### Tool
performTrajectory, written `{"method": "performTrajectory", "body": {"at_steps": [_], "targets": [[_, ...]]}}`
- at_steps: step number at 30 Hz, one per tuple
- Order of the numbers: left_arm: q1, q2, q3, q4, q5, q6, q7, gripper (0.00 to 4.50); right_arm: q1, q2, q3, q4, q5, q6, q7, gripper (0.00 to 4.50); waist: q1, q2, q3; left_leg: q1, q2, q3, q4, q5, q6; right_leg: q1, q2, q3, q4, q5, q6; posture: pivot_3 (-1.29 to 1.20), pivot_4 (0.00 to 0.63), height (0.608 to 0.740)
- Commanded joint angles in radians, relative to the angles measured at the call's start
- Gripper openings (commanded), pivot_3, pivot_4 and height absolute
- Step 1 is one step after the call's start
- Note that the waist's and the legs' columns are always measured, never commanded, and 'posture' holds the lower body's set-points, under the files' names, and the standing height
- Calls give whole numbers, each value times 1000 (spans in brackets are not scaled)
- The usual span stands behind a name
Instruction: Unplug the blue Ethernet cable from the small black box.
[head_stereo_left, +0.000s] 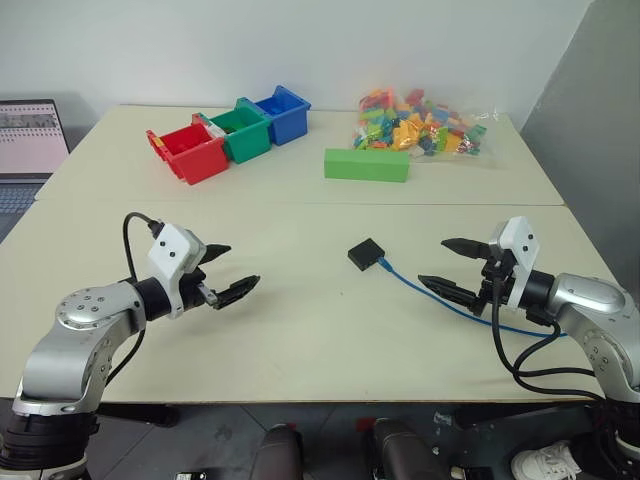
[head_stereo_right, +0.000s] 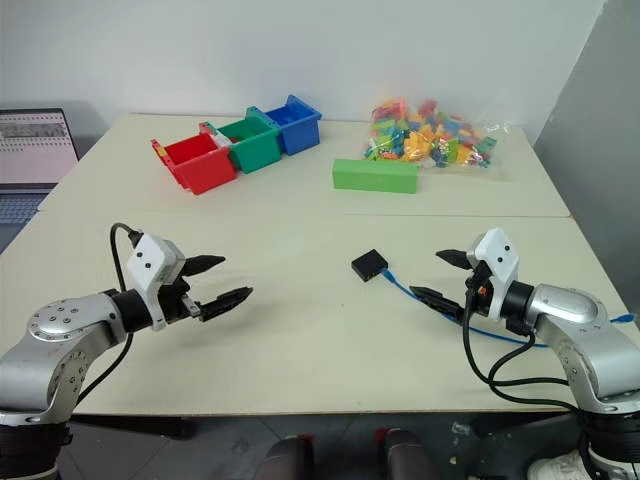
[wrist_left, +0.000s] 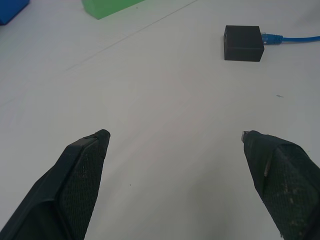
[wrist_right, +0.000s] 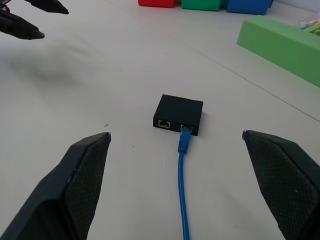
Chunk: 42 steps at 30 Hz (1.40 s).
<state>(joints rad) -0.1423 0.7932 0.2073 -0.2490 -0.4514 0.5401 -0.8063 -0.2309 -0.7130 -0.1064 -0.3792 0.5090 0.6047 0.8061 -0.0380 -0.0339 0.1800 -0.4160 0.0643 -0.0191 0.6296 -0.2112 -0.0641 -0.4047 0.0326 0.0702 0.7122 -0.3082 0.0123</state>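
Likely light and prone to sliding: one small black box (wrist_right: 178, 114) mid-table, well short of the green block (head_stereo_left: 366, 165); needs pinning while pulling one limp blue cable (wrist_right: 182, 185) at its plug; two ports, one filled; left gripper (head_stereo_left: 226, 271) and right gripper (head_stereo_left: 447, 264) both spread, empty

Bright, even overhead light washes the pale table (head_stereo_left: 300, 330), with no glare. Soft, faint shadows lie under the small black box (wrist_right: 179, 114) and ahead of the left gripper (wrist_right: 30, 20). In the wrist views the near fingers (wrist_left: 75, 190) blur slightly.
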Motion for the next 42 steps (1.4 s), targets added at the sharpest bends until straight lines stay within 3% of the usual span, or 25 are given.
{"method": "performTrajectory", "body": {"at_steps": [1,15,28,34,38,42], "targets": [[5,17,25,-45,-14,-18,-27,4500,-22,-12,-21,-13,7,-17,9,4477,0,0,0,0,0,0,0,0,0,0,0,0,0,0,0,0,150,740],[7,1,11,-73,-18,0,-4,4500,-27,5,36,19,-53,-50,-8,4477,0,0,0,0,0,0,0,0,0,0,0,0,0,0,0,0,150,740],[7,54,-84,-130,-50,-3,-194,4500,-168,294,264,312,-319,-66,-285,4477,-6,1,1,0,0,0,0,0,0,-1,0,1,1,0,0,0,150,740],[-16,56,-103,-122,-36,-14,-209,4500,-221,367,300,434,-384,-88,-323,4477,-6,1,1,0,0,1,0,0,0,-1,0,1,1,1,-1,0,150,740],[-9,55,-103,-122,-34,-17,-210,4500,-238,380,299,459,-398,-75,-323,3667,-6,1,0,0,0,1,0,0,0,-1,0,1,1,1,-1,0,150,740],[-2,52,-105,-117,-32,-19,-209,4500,-243,375,304,462,-406,-60,-313,2575,-6,1,0,0,0,1,0,0,0,-1,0,1,1,0,-1,0,150,740]]}}
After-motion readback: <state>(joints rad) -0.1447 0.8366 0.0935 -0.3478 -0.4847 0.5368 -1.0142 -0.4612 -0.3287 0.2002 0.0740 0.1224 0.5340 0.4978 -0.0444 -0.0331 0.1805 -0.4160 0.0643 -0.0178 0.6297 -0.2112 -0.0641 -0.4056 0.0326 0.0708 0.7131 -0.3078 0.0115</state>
